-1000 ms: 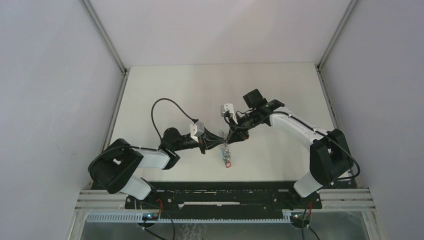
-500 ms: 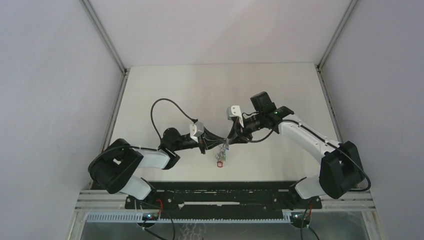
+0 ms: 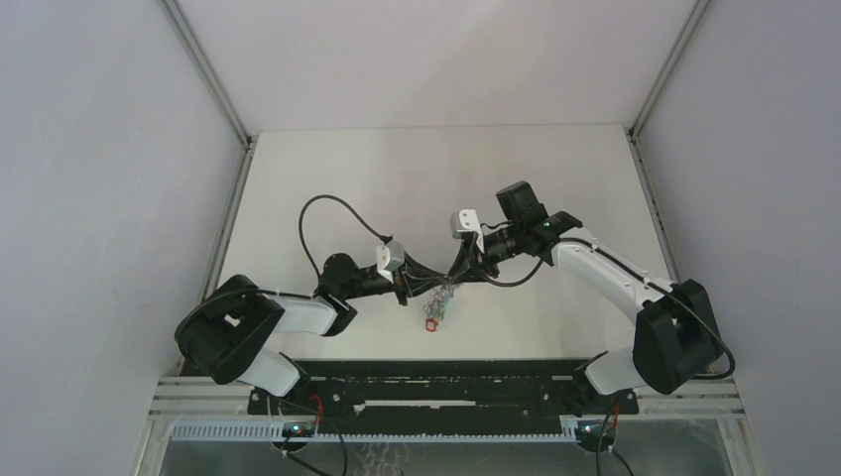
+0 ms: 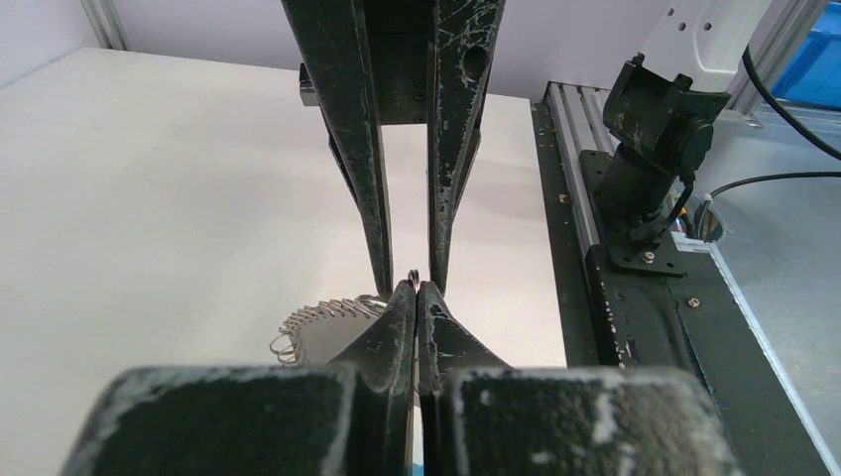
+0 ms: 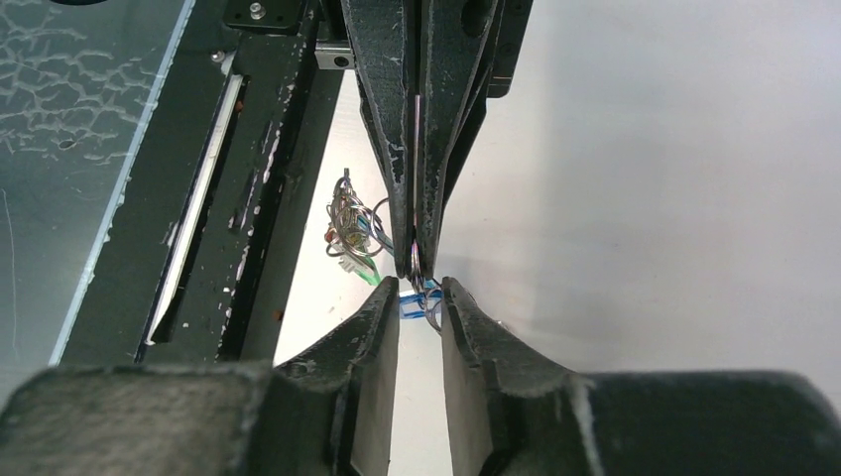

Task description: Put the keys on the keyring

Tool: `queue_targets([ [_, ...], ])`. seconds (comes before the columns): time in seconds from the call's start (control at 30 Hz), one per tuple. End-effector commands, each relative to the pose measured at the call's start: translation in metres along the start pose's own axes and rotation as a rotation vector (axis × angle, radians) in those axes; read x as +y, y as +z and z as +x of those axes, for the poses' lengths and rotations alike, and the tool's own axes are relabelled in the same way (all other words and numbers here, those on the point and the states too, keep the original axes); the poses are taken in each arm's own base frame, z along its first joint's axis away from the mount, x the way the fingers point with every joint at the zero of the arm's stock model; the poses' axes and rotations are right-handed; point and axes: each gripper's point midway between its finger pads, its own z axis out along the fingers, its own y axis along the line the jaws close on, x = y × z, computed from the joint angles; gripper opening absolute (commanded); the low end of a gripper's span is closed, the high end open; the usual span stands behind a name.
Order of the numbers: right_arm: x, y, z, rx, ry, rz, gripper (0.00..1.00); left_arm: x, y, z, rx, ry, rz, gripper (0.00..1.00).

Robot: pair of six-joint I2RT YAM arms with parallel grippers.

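The keyring (image 3: 434, 309) hangs above the table between the two grippers, its small keys and plastic bits bunched (image 5: 349, 230) below it. My left gripper (image 4: 418, 288) is shut on the ring's thin wire, and the wire's coils (image 4: 317, 315) show to the left of its tips. My right gripper (image 5: 420, 290) faces it tip to tip, jaws a narrow gap apart. In that gap sit a small blue plastic head (image 5: 409, 303), seemingly the key, and a bit of ring wire. I cannot see the jaws pressing on them. In the top view the left gripper (image 3: 433, 286) and right gripper (image 3: 458, 276) meet mid-table.
The black base rail (image 3: 446, 382) runs along the table's near edge, just below the hanging bunch. A black cable (image 3: 317, 213) loops up from the left arm. A green plastic bit (image 5: 369, 270) dangles beside the left fingers (image 5: 392, 119).
The right arm has swung its elbow out to the right and its jaws have parted from nearly shut. The hanging bunch of keys has swung a little to the left. The left arm has held still.
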Motion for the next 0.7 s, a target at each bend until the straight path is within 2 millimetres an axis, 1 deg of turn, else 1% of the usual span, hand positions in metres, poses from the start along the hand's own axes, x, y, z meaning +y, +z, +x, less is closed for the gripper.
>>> queue_targets([
  [0.0,0.002,0.004,-0.009,-0.044,-0.050,-0.035,0.20,-0.005,0.003,-0.020,-0.066,0.056,0.026,0.00],
  [0.2,0.002,0.007,-0.006,-0.038,-0.037,-0.045,0.11,-0.005,0.004,-0.020,-0.067,0.053,0.029,0.00],
  [0.3,0.004,0.007,-0.008,-0.027,-0.038,-0.043,0.00,-0.004,0.004,-0.018,-0.063,0.047,0.029,0.00],
  [0.4,0.005,0.003,-0.012,-0.007,-0.052,-0.022,0.00,-0.003,0.005,-0.016,-0.057,0.039,0.024,0.01],
  [0.53,0.006,-0.002,-0.015,0.036,-0.050,0.003,0.00,0.000,0.005,-0.012,-0.048,0.033,0.014,0.06],
  [0.67,0.004,-0.004,-0.015,0.109,-0.033,0.038,0.00,0.003,0.006,-0.006,-0.024,0.027,0.005,0.10],
])
